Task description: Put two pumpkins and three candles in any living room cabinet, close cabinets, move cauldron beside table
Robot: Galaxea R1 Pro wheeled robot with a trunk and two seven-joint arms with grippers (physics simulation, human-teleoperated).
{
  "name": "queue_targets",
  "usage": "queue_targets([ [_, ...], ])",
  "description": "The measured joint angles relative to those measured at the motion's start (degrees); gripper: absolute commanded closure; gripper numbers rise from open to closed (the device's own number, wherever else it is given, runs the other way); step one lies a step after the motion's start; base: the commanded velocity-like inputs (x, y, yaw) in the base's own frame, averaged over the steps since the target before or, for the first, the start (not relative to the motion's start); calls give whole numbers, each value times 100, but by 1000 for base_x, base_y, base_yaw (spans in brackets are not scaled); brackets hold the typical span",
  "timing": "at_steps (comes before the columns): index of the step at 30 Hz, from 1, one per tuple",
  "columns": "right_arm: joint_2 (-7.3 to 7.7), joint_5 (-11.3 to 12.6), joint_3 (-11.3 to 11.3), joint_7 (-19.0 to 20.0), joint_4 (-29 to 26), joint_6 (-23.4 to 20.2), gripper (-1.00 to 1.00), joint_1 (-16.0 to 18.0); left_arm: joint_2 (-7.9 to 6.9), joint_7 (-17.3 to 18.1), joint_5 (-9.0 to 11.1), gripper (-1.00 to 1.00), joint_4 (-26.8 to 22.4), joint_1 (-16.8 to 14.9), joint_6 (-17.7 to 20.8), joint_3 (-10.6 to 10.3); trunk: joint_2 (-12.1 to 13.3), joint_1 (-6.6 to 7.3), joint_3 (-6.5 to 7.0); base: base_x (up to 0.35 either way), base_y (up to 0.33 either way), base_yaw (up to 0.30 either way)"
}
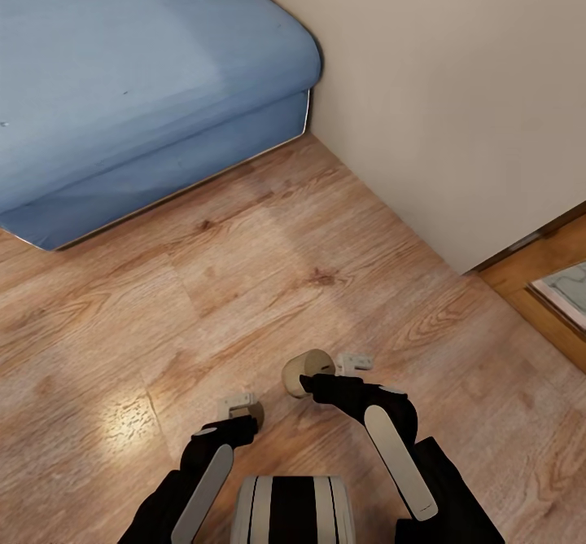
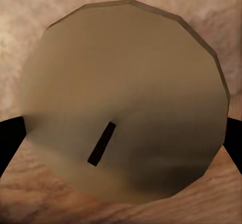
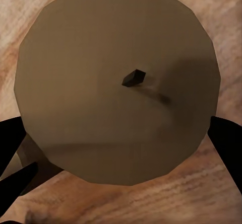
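A wood-plank floor [image 1: 244, 283] runs across the head view, with a blue sofa [image 1: 138, 80] standing on it at the upper left and a plain beige wall [image 1: 439, 96] meeting the sofa's end at the corner. At the far right edge a wooden door frame [image 1: 533, 271] borders the wall.

Low in the head view sits the robot's striped trunk [image 1: 293, 510], flanked by its 2 black arms.

The right gripper [image 1: 313, 383] pinches a tan candle [image 1: 306, 371], a short cylinder whose round end faces the camera. In the right wrist view that candle [image 3: 118, 80] has a small dark wick stub at its centre, with dark fingertips [image 3: 227, 143] pressed at either side of it.

The left gripper [image 1: 244, 423] holds a second candle [image 1: 248, 414], mostly hidden behind the wrist. In the left wrist view this candle [image 2: 126, 100] is blurred, apparently showing a dark wick, and black fingers [image 2: 10, 141] clamp both its edges above the floor.
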State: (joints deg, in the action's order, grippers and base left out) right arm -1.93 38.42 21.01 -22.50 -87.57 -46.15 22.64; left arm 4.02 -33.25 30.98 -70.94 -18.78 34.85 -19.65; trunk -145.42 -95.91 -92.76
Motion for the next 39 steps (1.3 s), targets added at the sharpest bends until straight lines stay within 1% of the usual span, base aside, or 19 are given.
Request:
queue_targets([
  [1,0,4,-1,-1,0,1,100,0,-1,8,5,100,-3,0,5,10,0,0,0,0,0,0],
  [2,0,6,-3,-2,4,3,100,0,-4,13,-22,100,-8,0,6,25,1,3,22,0,0,0],
  [16,0,9,-4,-1,11,2,100,0,-4,22,-7,100,-10,3,28,36,20,39,332,0,0,0],
  [19,0,3,-25,0,100,-3,100,0,-3,20,-6,100,-33,0,52,32,24,46,398,0,0,0],
  [21,0,-24,-130,-3,232,-5,100,0,-4,15,-9,100,-92,0,76,41,27,52,443,0,0,0],
  [23,-4,-42,-335,1,370,0,100,0,-4,10,-5,100,-188,2,93,53,29,57,487,0,0,0],
  [24,-6,-49,-486,4,446,1,100,1,-8,9,-1,100,-263,5,100,63,31,59,509,0,0,0],
  [25,-7,-52,-558,10,481,0,100,1,-10,7,-1,100,-306,6,111,67,32,62,531,0,0,0],
  [26,-8,7,-601,12,507,17,100,1,-11,8,8,100,-332,7,115,69,33,65,554,0,0,0],
  [30,-9,16,-677,10,562,17,100,1,-17,6,25,100,-381,8,175,81,39,74,642,-58,0,0],
  [33,-9,17,-687,9,569,13,100,1,-21,5,124,100,-463,13,306,87,43,80,709,-256,0,0],
  [36,-9,9,-694,7,569,6,100,1,-43,1,265,100,-615,16,371,97,47,87,775,-313,0,0],
  [39,-9,-1,-736,0,554,-3,100,1,-44,0,294,100,-642,17,386,99,51,95,841,-324,0,0],
])
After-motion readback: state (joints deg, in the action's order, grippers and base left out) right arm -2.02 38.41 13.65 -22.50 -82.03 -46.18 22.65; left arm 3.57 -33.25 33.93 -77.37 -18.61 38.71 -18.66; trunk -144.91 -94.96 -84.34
